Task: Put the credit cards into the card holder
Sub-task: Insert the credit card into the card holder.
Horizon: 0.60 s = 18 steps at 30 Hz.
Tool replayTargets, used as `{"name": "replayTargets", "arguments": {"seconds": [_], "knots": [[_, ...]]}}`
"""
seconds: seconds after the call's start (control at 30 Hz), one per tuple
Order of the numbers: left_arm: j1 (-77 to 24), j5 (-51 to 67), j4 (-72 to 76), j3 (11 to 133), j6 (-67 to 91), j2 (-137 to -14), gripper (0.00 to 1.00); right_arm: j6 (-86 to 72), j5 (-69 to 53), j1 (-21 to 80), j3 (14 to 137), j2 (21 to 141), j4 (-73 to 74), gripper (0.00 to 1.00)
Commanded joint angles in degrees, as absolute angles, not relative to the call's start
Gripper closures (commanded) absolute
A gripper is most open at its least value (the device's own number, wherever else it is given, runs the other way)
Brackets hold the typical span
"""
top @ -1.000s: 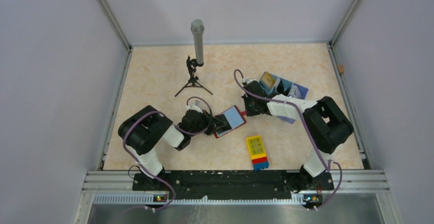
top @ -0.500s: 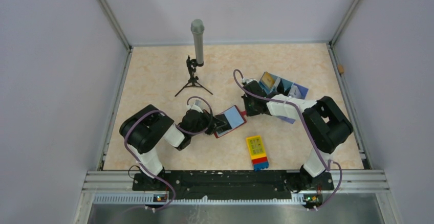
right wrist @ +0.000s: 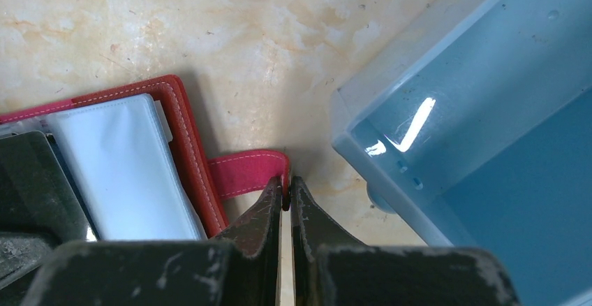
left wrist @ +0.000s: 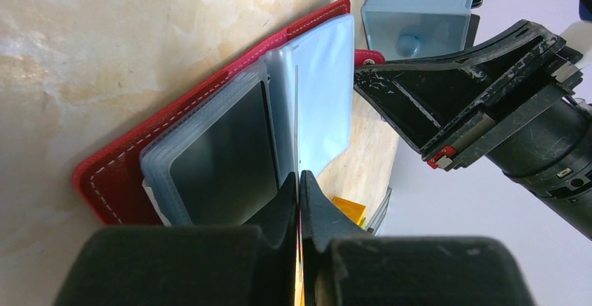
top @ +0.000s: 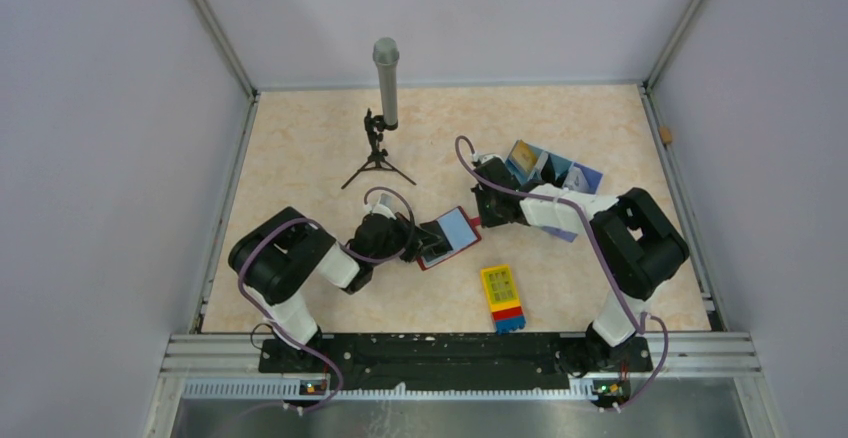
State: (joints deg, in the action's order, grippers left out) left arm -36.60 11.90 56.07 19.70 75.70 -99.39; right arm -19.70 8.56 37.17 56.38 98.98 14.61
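The card holder (top: 449,235) lies open on the table, red outside (left wrist: 119,166) with blue-grey pockets (right wrist: 119,166). A dark credit card (left wrist: 223,156) sits in a near pocket. My left gripper (left wrist: 299,175) is shut on a thin credit card (left wrist: 297,110) seen edge-on, yellow showing between the jaws; its far end stands among the pocket leaves. My right gripper (right wrist: 286,184) is shut on the holder's red closure tab (right wrist: 244,173), pinning it at the holder's right edge. From above, the left gripper (top: 415,243) and right gripper (top: 481,220) flank the holder.
A light-blue tray (top: 560,172) stands just right of the right gripper, its wall (right wrist: 391,75) close to the tab, with something yellowish (top: 523,158) in its left compartment. A yellow, red and blue block (top: 502,298) lies near the front. A microphone on a tripod (top: 383,108) stands behind.
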Motion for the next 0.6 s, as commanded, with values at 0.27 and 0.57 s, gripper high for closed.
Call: {"name": "replayTargets", "arguments": {"seconds": [0.27, 0.57], "knots": [[-36.9, 11.3, 58.1, 20.5, 75.3, -99.8, 1.00, -19.8, 9.7, 38.2, 57.1, 101.6, 17.2, 1.00], [-36.9, 11.6, 59.1, 21.3, 75.4, -102.1, 1.00, -19.8, 9.9, 38.3, 57.1, 101.7, 17.4, 1.00]]}}
